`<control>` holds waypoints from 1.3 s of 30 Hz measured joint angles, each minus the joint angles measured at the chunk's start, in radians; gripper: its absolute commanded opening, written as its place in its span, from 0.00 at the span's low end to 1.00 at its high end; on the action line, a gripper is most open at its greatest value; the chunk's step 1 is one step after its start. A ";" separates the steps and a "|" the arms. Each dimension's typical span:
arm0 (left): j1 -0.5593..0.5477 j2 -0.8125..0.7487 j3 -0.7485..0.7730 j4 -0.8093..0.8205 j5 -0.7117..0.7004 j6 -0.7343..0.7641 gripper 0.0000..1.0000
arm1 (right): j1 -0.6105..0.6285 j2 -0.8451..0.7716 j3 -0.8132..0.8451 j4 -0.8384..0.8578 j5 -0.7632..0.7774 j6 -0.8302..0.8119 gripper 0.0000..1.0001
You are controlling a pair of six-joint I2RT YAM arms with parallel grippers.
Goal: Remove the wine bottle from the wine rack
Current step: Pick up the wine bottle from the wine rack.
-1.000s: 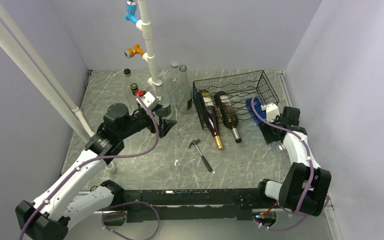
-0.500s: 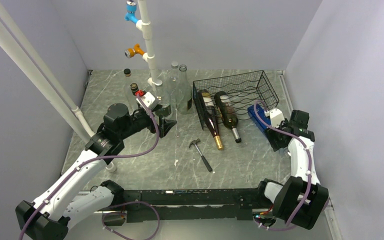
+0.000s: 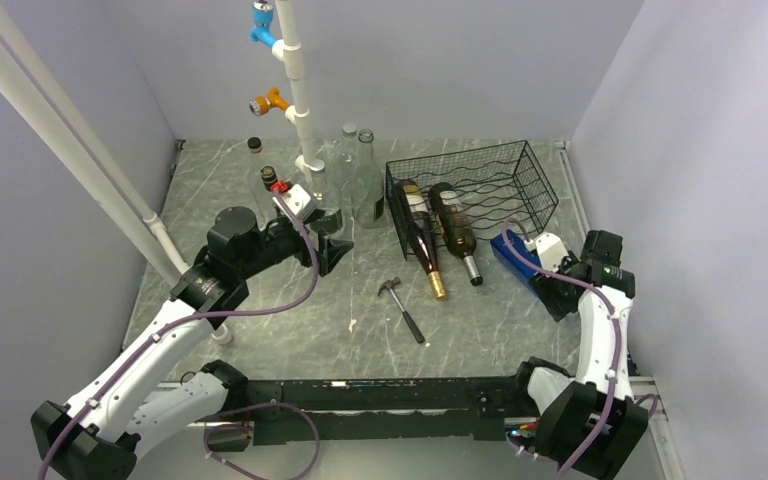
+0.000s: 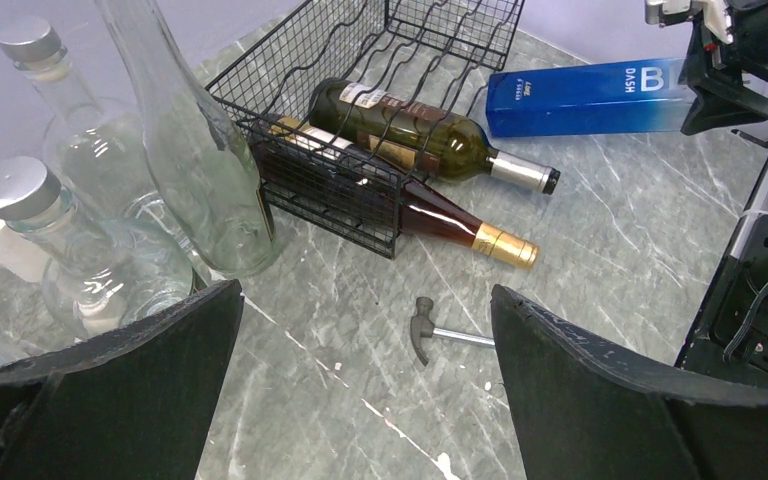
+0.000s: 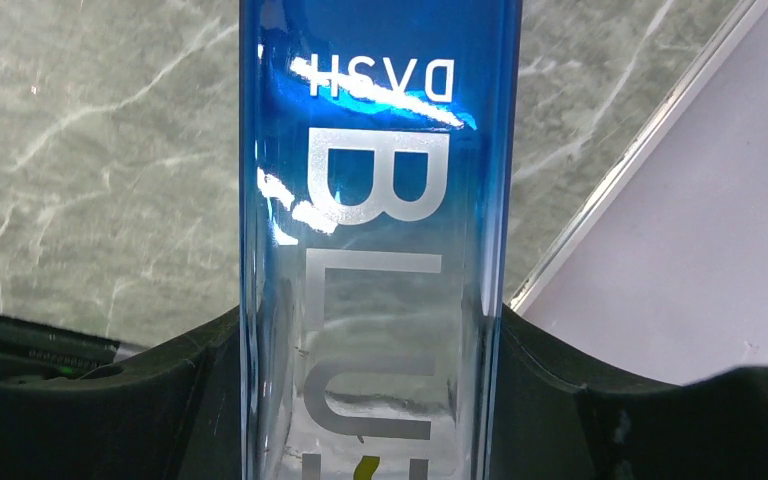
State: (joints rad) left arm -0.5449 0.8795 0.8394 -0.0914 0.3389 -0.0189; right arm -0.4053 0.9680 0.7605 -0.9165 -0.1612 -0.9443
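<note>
The black wire wine rack (image 3: pixel 505 175) (image 4: pixel 360 30) stands at the back right of the table. Two dark wine bottles lie in its left end, necks poking out toward me: a reddish one with a gold cap (image 3: pixel 422 235) (image 4: pixel 450 220) and a green one with a silver cap (image 3: pixel 455 232) (image 4: pixel 420 135). My right gripper (image 3: pixel 550 275) (image 5: pixel 375 400) is shut on a blue square bottle (image 3: pixel 513 252) (image 4: pixel 590 97) (image 5: pixel 380 240), held outside the rack by its near right corner. My left gripper (image 3: pixel 332 245) (image 4: pixel 365 380) hangs open left of the rack, holding nothing.
A small hammer (image 3: pixel 402 305) (image 4: pixel 440 333) lies on the marble table in front of the rack. Several clear glass bottles (image 3: pixel 365 180) (image 4: pixel 195 150) stand beside a white pipe stand (image 3: pixel 295 90) just left of the rack. The right wall is close behind my right arm.
My right gripper has drawn the blue bottle toward the near edge and rightward, away from the rack. The left arm has not moved.
</note>
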 measured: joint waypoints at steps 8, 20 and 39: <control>-0.010 0.000 -0.016 0.018 0.070 0.028 0.99 | 0.000 -0.022 0.053 -0.114 0.038 -0.097 0.00; -0.036 0.024 -0.044 0.057 0.213 0.050 0.99 | -0.001 -0.023 0.151 -0.262 0.119 -0.332 0.00; -0.135 0.111 -0.117 0.232 0.455 0.069 0.99 | -0.001 -0.057 0.307 -0.507 0.154 -0.841 0.00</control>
State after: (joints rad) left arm -0.6796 0.9909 0.7227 0.1406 0.7940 0.0498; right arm -0.4061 0.9108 1.0679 -1.4239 -0.0071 -1.7855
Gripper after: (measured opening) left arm 0.995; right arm 0.638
